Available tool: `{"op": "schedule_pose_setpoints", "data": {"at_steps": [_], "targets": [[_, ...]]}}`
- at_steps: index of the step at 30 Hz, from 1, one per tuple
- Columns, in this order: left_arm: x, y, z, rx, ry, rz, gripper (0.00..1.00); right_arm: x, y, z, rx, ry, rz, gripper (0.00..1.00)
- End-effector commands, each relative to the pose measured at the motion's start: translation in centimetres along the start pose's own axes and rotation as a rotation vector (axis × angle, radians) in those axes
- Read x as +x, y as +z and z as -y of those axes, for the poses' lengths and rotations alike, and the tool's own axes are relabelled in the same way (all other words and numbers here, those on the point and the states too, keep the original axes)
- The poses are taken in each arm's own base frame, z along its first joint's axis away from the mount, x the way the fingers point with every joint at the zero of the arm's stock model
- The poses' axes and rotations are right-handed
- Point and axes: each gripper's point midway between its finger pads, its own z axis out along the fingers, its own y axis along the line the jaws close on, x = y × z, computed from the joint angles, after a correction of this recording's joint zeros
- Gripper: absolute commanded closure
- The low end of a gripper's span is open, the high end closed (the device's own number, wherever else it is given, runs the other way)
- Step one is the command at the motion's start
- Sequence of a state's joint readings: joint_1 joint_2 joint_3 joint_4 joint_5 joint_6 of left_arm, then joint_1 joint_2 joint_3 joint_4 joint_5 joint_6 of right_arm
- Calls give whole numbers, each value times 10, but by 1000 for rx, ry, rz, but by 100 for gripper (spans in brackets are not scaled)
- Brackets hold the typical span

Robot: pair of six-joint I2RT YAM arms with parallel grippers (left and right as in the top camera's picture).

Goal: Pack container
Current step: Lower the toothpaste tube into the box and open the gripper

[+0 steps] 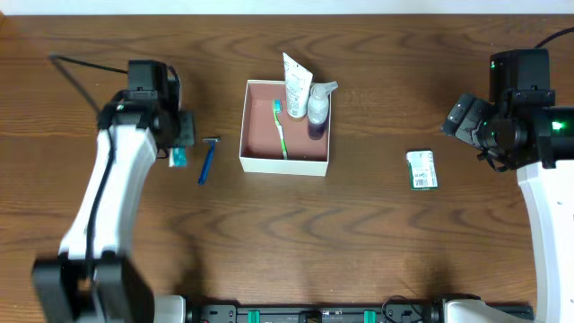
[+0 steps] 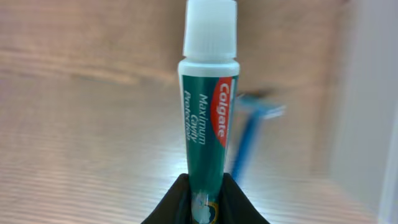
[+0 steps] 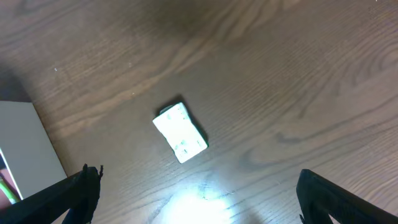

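**Left pincer clamped on toothpaste; container part-filled at table centre**

The left gripper (image 2: 205,202) was pinching the lower end of a Colgate toothpaste tube (image 2: 208,124), with one black finger pressed to each side. The tube was smooth and green, with a red logo patch and a ribbed white cap that pointed away from the wrist. A blue razor (image 1: 208,159) lay flat on the wood just beyond the tube. It was blurred in the wrist view, so contact between the two could not be determined.

The right gripper (image 3: 199,186) was spread wide and held nothing. A small green-and-white packet (image 3: 180,132) lay flat ahead of it, apart from both fingers.

The container (image 1: 282,164) stood at the table centre between the two arms, right of the razor and well left of the packet. It was a square, shallow cardboard box with white outer walls and a dusty-pink floor.

Contents of the container:
- A green toothbrush (image 1: 281,126) lay lengthways near the middle of the floor.
- A white tube (image 1: 295,85) and a clear bottle of purple liquid (image 1: 317,112) occupied the far right corner, the tube reaching past the far rim and the bottle's top over the right rim.
- The left strip of the floor and the near right corner were bare.

The table (image 1: 359,233) was dark, grained wood. Open surface bordered the container on all four sides, and the razor was the nearest object.
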State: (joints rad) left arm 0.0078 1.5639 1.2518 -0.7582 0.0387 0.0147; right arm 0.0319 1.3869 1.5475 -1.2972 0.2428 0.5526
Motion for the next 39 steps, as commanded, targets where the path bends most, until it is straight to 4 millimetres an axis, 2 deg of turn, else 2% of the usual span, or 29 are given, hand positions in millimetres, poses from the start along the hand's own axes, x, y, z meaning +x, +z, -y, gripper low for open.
{"op": "schedule_pose_setpoints", "data": {"at_steps": [1,5,10,13,18,22,28,30,33,35,39], "targets": [[-12,-43,48,207,-139,84,88,-2,0,3,9,21,4,1],[-16,-65,83,296,-204,128,94,-2,0,3,9,21,4,1],[-28,-64,128,361,-234,177,94,-2,0,3,9,21,4,1],[-28,-51,147,340,-294,169,94,-2,0,3,9,21,4,1],[-13,-18,175,276,-381,112,94,-2,0,3,9,21,4,1],[-15,0,199,278,-388,133,93,-2,0,3,9,21,4,1],[-16,14,204,273,-461,124,83,-2,0,3,9,21,4,1],[-16,10,200,272,-465,127,70,-2,0,3,9,21,4,1],[-21,-8,188,276,-485,147,60,-2,0,3,9,21,4,1],[-25,-22,177,276,-486,167,58,-2,0,3,9,21,4,1],[-23,-54,133,199,-379,214,57,-2,0,3,9,21,4,1]]}}
